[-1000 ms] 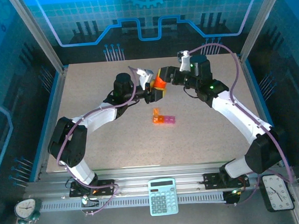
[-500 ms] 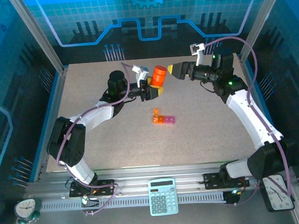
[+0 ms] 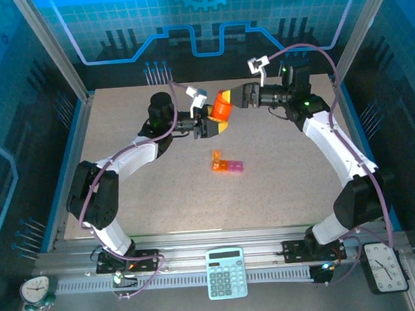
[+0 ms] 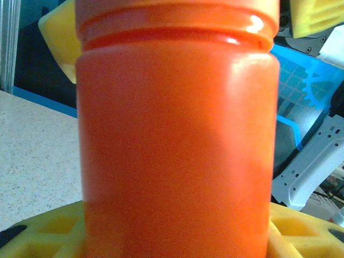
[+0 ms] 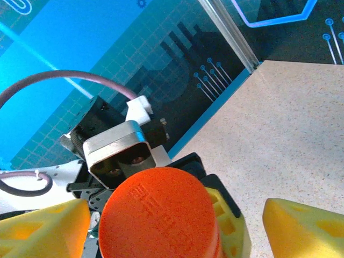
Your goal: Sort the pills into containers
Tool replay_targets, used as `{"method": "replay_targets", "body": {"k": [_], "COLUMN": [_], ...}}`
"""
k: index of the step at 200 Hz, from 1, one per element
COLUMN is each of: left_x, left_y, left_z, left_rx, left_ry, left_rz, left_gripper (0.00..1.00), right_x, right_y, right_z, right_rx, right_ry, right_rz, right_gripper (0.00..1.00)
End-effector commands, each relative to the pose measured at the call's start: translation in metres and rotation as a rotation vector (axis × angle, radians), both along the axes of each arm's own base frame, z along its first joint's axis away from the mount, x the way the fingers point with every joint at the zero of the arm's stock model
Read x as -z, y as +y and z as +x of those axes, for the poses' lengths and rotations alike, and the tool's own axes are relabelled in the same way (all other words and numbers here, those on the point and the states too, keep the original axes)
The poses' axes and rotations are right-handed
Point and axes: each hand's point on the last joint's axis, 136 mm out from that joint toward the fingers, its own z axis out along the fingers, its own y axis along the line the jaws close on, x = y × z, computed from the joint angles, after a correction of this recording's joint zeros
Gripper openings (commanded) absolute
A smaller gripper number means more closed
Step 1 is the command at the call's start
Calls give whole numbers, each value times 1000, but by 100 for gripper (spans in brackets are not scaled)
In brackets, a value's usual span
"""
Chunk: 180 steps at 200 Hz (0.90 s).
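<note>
Swinging back in from the right, the right gripper has returned to the bottle's top, after standing clear of it half a second ago; the left gripper, the bottle and the containers lie as they did then.

On the left, the left gripper [image 3: 216,121] reaches in from its arm toward the far middle of the worktop [image 3: 293,171] and pinches an orange bottle [image 3: 222,109] low on its body, holding it tilted and lifted off the surface. Its own wrist camera shows the bottle [image 4: 177,150] very close, with the yellow fingers [image 4: 32,231] of the left gripper [image 4: 177,239] pressed to it at either side of the base.

Nearer the arms' bases than the bottle and well apart from it, the containers [image 3: 227,164] lie flat on the worktop: a short strip, orange at its left end and pink at its right. A calculator [image 3: 226,272] sits on the rail at the near edge.

To the right, the right gripper [image 3: 229,99] meets the bottle's top. From its wrist, the gripper [image 5: 172,226] is spread, its yellow fingertips [image 5: 43,228] on either side of the orange cap [image 5: 158,212], with a plain gap on the right side.
</note>
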Motion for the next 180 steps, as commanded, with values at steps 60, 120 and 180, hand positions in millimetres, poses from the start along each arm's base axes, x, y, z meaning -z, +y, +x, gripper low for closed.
{"method": "replay_targets", "body": {"k": [60, 120, 180], "left_x": [-17, -19, -21], "left_y": [-1, 2, 10], "left_z": [0, 10, 19], "left_rx": [45, -48, -267], "left_ry": [-44, -77, -210], "left_rz": [-34, -11, 29], "left_gripper": [4, 4, 4], "right_x": [-9, 18, 69], "right_y": [12, 19, 20], "right_z": [-8, -10, 2], "right_rx": [-69, 41, 317], "right_ry": [-22, 14, 88], "right_rz": [22, -86, -213], "right_gripper": [50, 38, 35]}}
